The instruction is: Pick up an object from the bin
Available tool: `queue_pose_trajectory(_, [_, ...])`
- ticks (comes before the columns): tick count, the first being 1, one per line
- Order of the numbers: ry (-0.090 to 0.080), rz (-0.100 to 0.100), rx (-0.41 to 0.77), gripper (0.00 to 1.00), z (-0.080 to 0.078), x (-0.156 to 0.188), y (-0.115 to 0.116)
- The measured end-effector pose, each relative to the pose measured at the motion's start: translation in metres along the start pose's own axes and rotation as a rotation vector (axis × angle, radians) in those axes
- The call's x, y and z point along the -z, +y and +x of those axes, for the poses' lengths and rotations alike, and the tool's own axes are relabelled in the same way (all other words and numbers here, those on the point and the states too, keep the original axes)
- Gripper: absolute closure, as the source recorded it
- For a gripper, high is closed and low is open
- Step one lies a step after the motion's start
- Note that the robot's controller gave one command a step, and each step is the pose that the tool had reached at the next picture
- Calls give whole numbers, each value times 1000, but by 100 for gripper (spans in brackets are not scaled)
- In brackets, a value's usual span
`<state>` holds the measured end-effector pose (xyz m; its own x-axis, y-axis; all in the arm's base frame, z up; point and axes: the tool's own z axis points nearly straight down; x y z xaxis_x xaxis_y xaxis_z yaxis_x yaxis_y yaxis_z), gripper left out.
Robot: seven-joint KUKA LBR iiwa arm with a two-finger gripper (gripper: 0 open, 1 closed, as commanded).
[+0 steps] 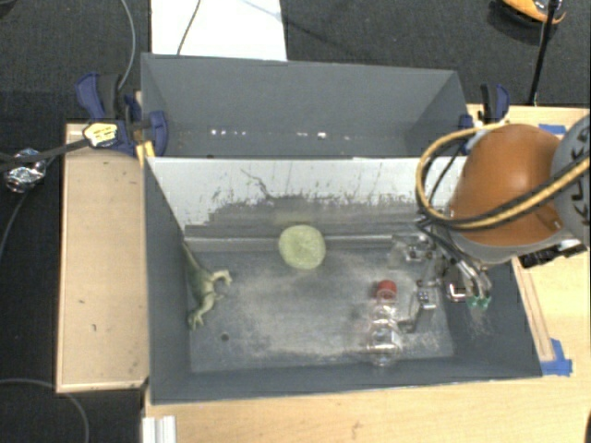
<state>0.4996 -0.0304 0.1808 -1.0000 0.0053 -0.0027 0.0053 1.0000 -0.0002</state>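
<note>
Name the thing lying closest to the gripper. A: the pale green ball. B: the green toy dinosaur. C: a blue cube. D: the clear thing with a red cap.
D: the clear thing with a red cap lies right beside the gripper at the bin's right, while the pale green ball sits at the back middle and the green toy dinosaur lies by the left wall.

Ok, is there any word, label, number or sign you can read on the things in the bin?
None can be read.
The pale green round ball looks plain.
The green plastic toy dinosaur shows no marking.
The clear bottle-like thing with a red top shows no label that can be made out.
</note>
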Motion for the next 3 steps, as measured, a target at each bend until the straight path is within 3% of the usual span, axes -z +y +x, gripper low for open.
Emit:
queue_pose_trajectory(1, [-5, 1, 64, 0, 0, -11, 3])
queue_pose_trajectory(2, [-2, 0, 317, 0, 0, -43, 3])
queue_pose_trajectory(3, [-5, 1, 430, 0, 0, -67, -3])
